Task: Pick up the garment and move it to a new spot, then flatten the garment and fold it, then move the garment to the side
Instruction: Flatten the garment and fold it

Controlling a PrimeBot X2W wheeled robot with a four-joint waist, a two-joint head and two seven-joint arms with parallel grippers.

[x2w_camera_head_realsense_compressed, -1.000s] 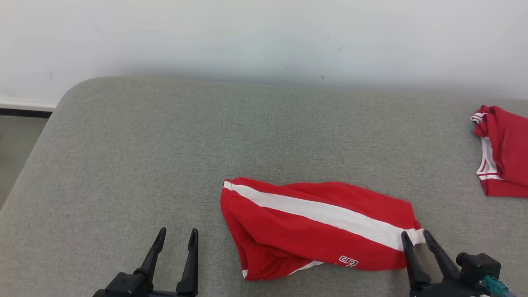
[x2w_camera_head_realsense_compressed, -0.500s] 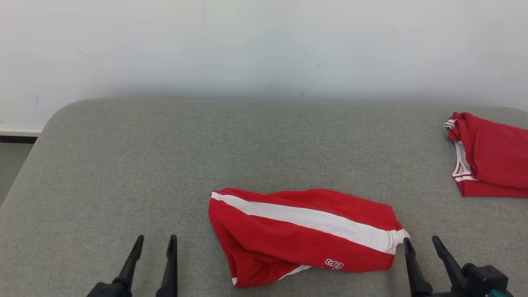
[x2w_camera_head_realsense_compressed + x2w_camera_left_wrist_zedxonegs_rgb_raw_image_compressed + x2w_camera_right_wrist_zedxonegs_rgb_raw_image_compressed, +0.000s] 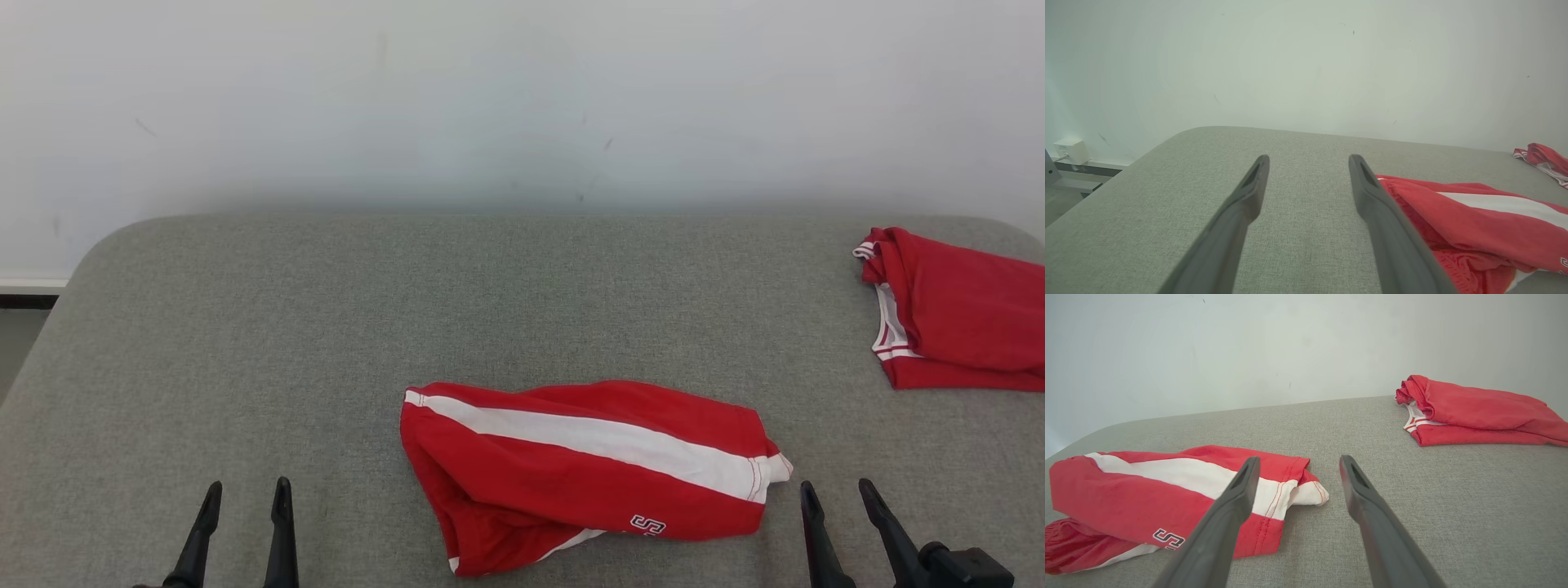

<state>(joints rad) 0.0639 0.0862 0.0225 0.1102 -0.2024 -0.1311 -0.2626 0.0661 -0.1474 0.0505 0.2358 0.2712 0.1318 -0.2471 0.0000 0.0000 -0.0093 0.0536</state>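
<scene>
My right gripper (image 3: 836, 487) is spread and empty, just right of the white hem corner of the red shorts (image 3: 588, 469), so it's the nearer 1. The left gripper (image 3: 248, 486), also spread, sits well apart from the other end. The shorts run lengthwise along the bench's (image 3: 245, 327) near edge. The left wrist view shows a bunched waistband end that the head view flattens.
</scene>
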